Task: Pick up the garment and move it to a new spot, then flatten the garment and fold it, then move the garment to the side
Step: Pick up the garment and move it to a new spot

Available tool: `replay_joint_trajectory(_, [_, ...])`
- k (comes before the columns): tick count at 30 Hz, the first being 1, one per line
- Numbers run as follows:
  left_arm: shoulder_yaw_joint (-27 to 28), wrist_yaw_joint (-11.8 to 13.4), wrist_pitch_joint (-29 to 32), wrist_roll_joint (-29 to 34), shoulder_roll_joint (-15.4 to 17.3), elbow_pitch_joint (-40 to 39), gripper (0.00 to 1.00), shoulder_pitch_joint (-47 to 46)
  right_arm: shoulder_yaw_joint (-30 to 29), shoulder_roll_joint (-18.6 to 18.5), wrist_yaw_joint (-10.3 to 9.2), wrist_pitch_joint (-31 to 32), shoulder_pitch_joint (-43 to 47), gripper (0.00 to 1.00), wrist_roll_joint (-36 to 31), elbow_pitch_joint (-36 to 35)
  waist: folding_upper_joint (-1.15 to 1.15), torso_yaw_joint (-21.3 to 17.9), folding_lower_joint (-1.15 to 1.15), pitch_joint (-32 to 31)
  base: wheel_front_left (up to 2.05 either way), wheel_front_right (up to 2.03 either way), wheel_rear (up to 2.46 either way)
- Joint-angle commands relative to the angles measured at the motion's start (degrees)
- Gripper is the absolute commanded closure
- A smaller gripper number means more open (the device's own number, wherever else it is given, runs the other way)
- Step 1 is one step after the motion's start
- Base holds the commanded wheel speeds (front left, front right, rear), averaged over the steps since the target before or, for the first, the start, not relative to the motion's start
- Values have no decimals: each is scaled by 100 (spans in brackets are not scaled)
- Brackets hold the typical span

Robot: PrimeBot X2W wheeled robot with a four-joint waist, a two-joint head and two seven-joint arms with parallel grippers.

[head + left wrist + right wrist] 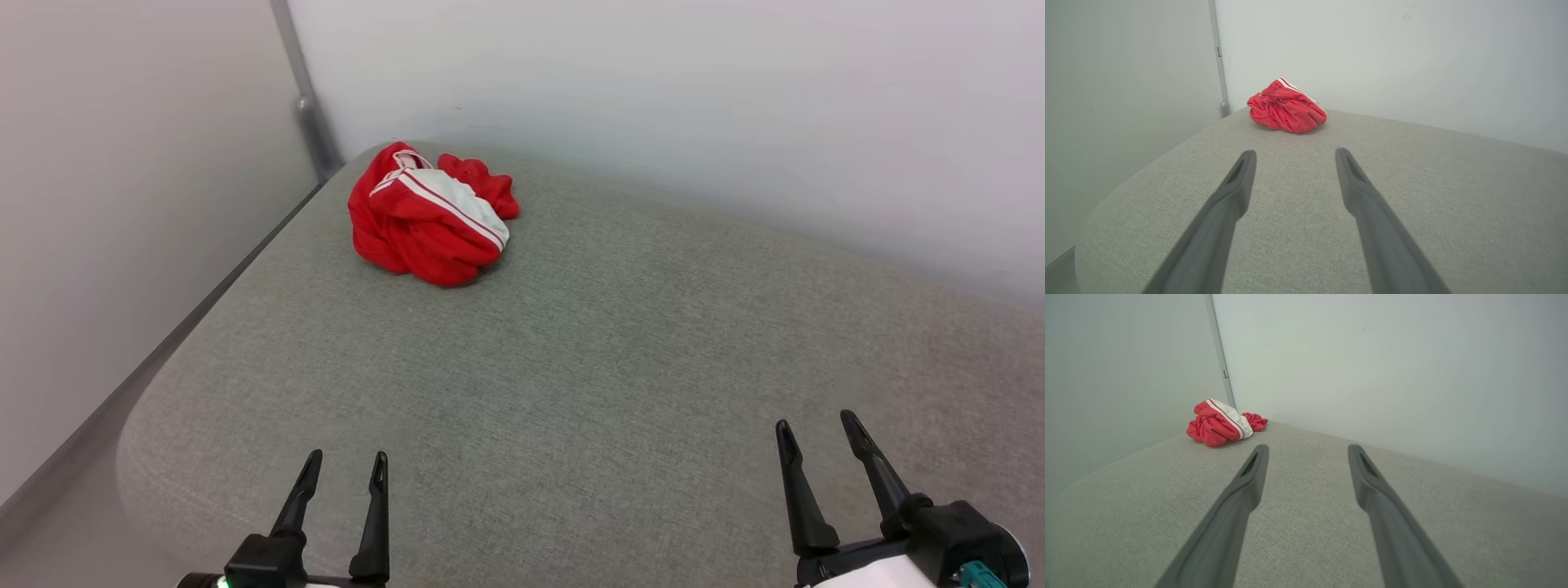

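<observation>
Both hands spread wide, holding nothing.
The left hand and right hand hover released over the grey fabric surface; the crumpled garment lies well ahead of the left hand.

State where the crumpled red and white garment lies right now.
In the head view the crumpled red and white garment lies at the far left of the grey fabric surface, near the grey corner post.

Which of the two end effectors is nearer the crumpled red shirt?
The left end effector: the shirt lies at the far left of the grey cushion, almost straight ahead of it, while the right end effector sits across to the side.
</observation>
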Motion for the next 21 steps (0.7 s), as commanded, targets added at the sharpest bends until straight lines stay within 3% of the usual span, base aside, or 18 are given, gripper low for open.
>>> replay_joint_trajectory(1, [13, 8, -16, -18, -7, -34, 0, 15, 18, 4, -4, -12, 3, 0, 28, 5, 0, 162, 0, -19, 0, 0, 0])
replay_joint_trajectory(14, [109, -132, -16, -174, -7, 98, 0, 22, 31, 5, -4, -12, -29, 0, 31, 94, 0, 280, 0, -11, 0, 0, 0])
replay_joint_trajectory(21, [209, -252, -16, -76, 41, 298, 0, -210, 32, 4, -4, -12, -181, 0, -138, 93, 0, -34, 0, 249, 0, 0, 0])
